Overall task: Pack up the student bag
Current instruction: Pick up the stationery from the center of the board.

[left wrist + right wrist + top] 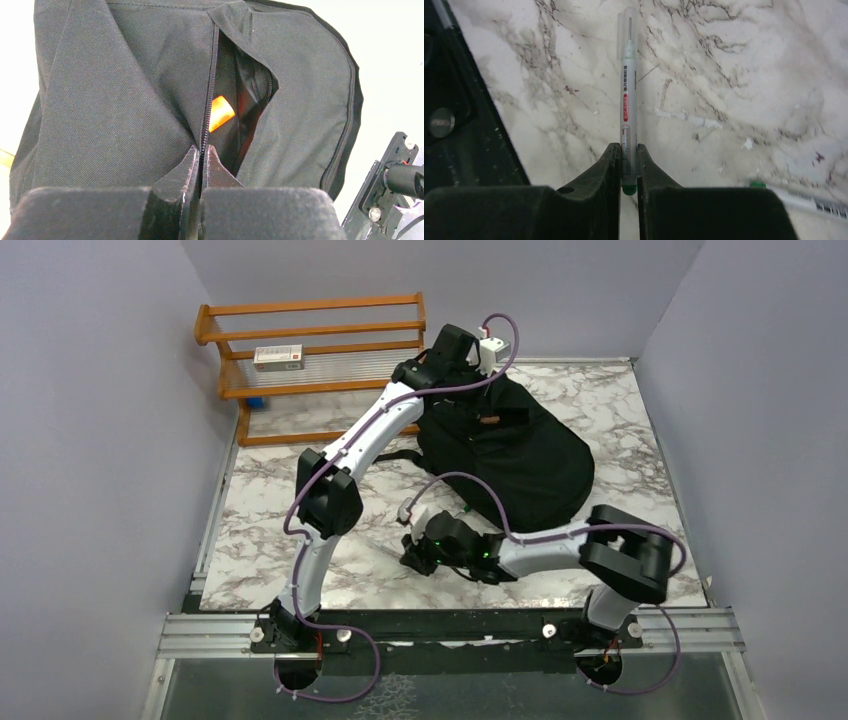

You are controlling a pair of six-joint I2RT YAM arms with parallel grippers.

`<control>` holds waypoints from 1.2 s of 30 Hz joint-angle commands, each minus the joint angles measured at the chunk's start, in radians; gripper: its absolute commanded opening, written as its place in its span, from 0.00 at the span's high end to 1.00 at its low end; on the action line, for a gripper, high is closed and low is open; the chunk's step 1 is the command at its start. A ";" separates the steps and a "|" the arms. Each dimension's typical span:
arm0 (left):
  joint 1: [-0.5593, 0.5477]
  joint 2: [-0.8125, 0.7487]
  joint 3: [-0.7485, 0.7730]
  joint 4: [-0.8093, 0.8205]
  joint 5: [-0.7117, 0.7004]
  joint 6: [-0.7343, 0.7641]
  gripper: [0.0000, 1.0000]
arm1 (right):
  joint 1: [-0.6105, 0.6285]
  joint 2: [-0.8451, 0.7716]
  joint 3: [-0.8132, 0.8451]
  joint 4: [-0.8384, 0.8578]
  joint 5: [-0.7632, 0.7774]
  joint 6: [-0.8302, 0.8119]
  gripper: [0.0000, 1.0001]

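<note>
Student bag [100,100], zipper [210,75] in left gripper [201,152] — right gripper [628,150] apart, holding pen [628,90]

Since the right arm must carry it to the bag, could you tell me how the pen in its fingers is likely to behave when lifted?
The pen looks slim and plastic, so probably light and stiff. Its smooth round barrel may slip or pivot, as the right gripper pinches only its end. Released on the marble table, it would likely roll.
</note>
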 commanded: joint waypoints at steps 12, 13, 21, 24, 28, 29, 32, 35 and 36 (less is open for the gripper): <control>0.008 0.024 0.078 0.044 0.001 -0.009 1.00 | -0.001 -0.615 -0.146 -0.469 0.510 0.393 1.00; 0.008 0.025 0.080 0.046 -0.005 -0.009 1.00 | -0.002 -0.628 -0.123 -0.532 0.558 0.418 0.99; 0.008 0.026 0.070 0.049 -0.019 -0.008 1.00 | -0.004 -0.755 0.017 -0.947 0.697 0.675 0.99; 0.008 0.028 0.060 0.051 -0.019 -0.005 1.00 | -0.026 -0.768 0.096 -1.059 0.675 0.687 0.99; 0.008 0.024 0.039 0.051 -0.027 -0.002 1.00 | -0.197 -0.715 0.227 -1.161 0.505 0.583 0.99; 0.008 0.023 0.033 0.051 -0.030 -0.002 1.00 | -0.266 -0.702 0.253 -1.159 0.430 0.535 1.00; 0.009 0.023 0.029 0.051 -0.037 -0.002 1.00 | -0.363 -0.658 0.337 -1.200 0.333 0.467 1.00; 0.008 0.023 0.027 0.052 -0.045 -0.001 1.00 | -0.397 -0.626 0.426 -1.267 0.306 0.427 0.99; 0.008 0.023 0.027 0.053 -0.046 -0.001 1.00 | -0.411 -0.617 0.454 -1.287 0.288 0.418 0.99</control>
